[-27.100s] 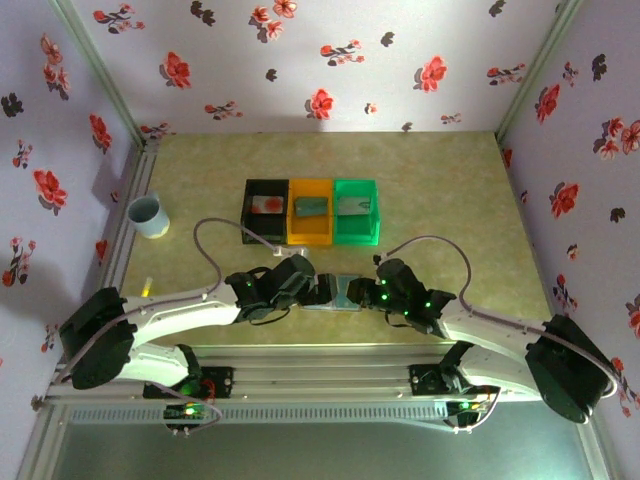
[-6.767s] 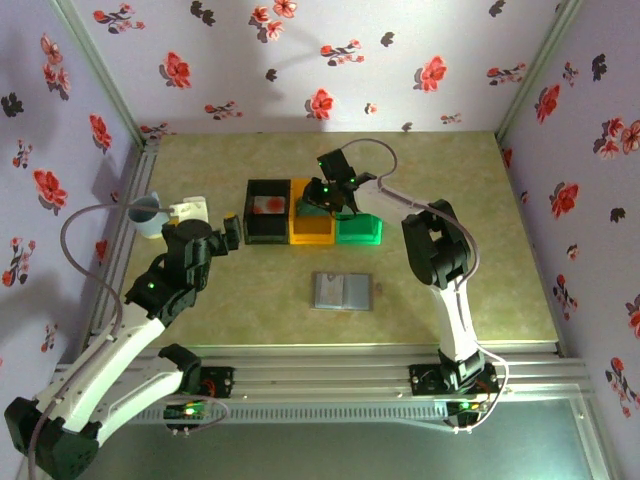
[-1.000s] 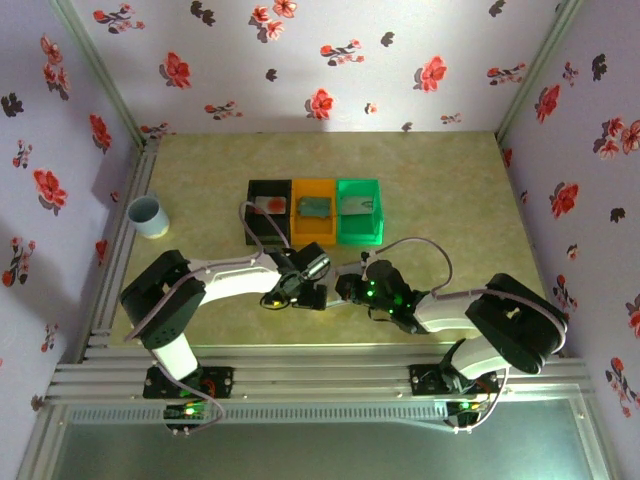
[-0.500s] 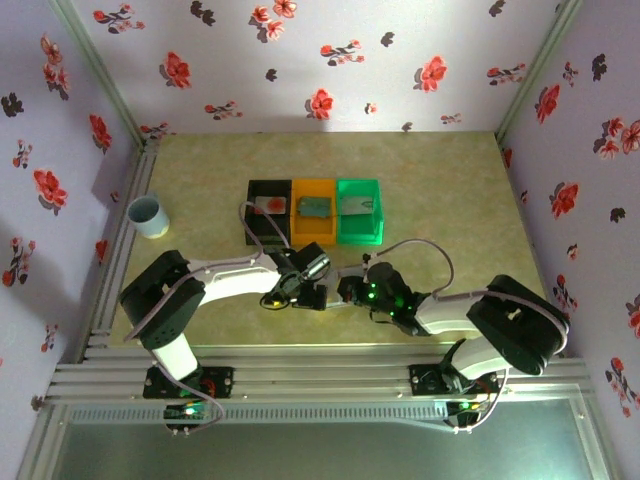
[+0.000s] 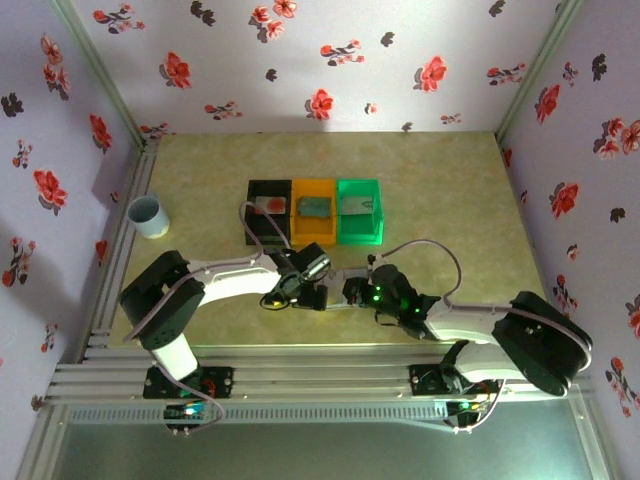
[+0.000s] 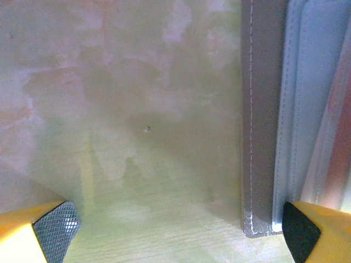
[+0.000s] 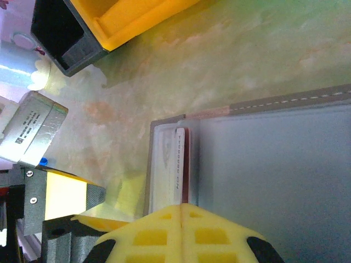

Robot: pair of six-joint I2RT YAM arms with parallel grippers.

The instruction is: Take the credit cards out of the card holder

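The blue-grey card holder [image 7: 269,175] lies open on the table, and its stitched edge [image 6: 262,109] shows in the left wrist view. A credit card [image 7: 181,159] with a white face and a red edge sticks out of its pocket. My right gripper [image 7: 184,208] is shut on that card's near end. My left gripper [image 6: 175,235] is open, with one finger at the holder's corner and the other on bare table. In the top view the left gripper [image 5: 308,292] and right gripper [image 5: 352,290] meet over the holder and hide most of it. Other cards lie in the bins.
Black bin [image 5: 267,212], orange bin [image 5: 312,225] and green bin [image 5: 358,228] stand in a row just behind the grippers, each holding one card. A pale blue cup [image 5: 147,215] stands at the far left. Flowered walls enclose the table on three sides.
The right arm's elbow has swung outward to the right and lower. Both grippers have stayed at the card holder, the right one shifting slightly.
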